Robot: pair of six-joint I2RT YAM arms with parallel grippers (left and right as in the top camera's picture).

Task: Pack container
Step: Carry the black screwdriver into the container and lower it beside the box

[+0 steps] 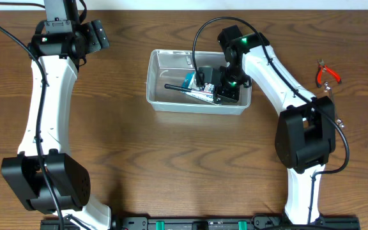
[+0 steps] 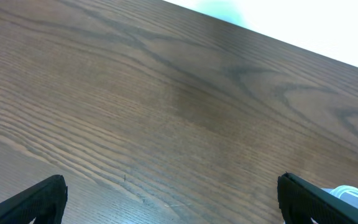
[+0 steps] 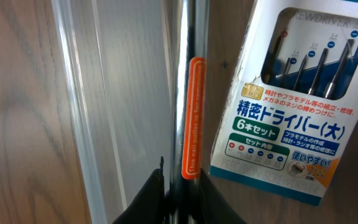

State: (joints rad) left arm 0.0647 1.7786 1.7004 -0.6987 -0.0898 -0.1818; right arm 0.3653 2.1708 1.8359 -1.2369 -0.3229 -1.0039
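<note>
The table (image 1: pixel 171 160) that my two arms work over is dark brown wood with a bold grain, and it fills nearly the whole overhead frame. The container (image 1: pixel 197 107), a clear tub, sits directly on it just above centre. A pair of red-handled pliers (image 1: pixel 328 75) lies on bare wood near the upper right edge, well apart from the tub.

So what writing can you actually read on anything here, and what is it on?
"精密ドライバー(大)": large blue print on the screwdriver pack.
"6本セット": green oval on the same pack.
"REWDRIVER": the pack's top edge, first letters cut off.
Orange sticker on the black bar: sideways print, too blurred to read with certainty.
The pack's smaller lines: too small.
Overhead and left wrist views: no text.
</note>
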